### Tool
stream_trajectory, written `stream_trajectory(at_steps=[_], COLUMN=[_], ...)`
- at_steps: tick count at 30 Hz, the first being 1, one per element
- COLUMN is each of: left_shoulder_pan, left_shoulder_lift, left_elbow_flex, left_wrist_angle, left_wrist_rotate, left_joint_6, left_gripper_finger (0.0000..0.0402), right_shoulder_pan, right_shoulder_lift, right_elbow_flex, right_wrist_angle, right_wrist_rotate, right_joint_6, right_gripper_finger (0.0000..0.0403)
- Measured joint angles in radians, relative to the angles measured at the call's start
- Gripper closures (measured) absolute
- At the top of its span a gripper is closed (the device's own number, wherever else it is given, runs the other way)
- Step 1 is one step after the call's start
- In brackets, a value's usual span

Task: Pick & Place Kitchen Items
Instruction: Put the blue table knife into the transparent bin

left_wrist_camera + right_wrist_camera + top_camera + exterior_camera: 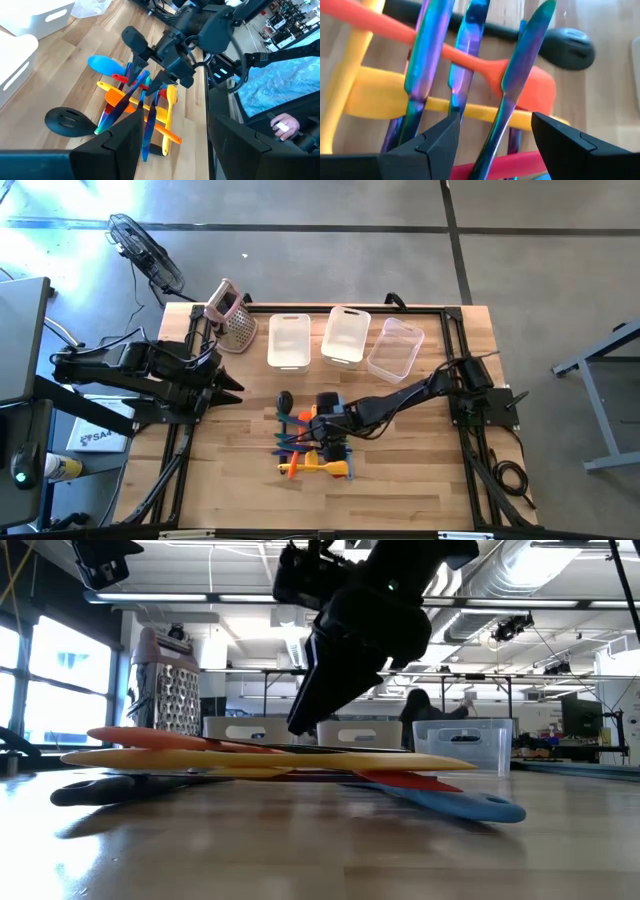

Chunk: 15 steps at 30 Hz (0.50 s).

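Note:
The kitchen items lie in a crossed pile [310,445] at the table's middle: orange, yellow, red and blue utensils [270,755], iridescent blue-purple handles [135,95] and a black slotted spoon [285,400] at the pile's far edge. My right gripper [322,430] hangs over the pile, slanting down, open [495,125]. One iridescent handle [507,107] runs between its fingers. My left gripper [238,385] waits open at the table's left, above the wood, with nothing between its fingers [175,135]. My right gripper comes slanting down from the table's right, with its fingertips [300,725] at the top of the pile. One finger stands on each side of an iridescent handle [507,107]. I cannot tell whether they touch the handle or the pile.
Two white bins and a clear one [289,340] [347,335] [396,348] stand in a row at the far side. A metal grater with a pink handle [232,315] stands at the far left. Bare wood [400,470] lies near and to the right of the pile. A person [420,710] sits beyond the table.

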<state>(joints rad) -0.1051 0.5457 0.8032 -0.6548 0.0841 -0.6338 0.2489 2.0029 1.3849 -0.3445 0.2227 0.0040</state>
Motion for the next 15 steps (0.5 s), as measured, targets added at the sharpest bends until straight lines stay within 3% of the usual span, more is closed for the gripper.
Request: stream_trajectory(at_steps=[15], left_shoulder_pan=[0.0], left_shoulder_lift=[0.0], left_elbow_flex=[0.0], left_wrist_angle=[-0.002], left_wrist_rotate=[0.004], left_joint_6=[0.0], left_gripper_finger=[0.0185], right_shoulder_pan=[-0.019], right_shoulder_lift=[0.0], right_elbow_flex=[0.0], right_wrist_angle=[-0.005], right_wrist_rotate=[-0.039], right_joint_6=[0.026], right_gripper_finger=[0.0163])
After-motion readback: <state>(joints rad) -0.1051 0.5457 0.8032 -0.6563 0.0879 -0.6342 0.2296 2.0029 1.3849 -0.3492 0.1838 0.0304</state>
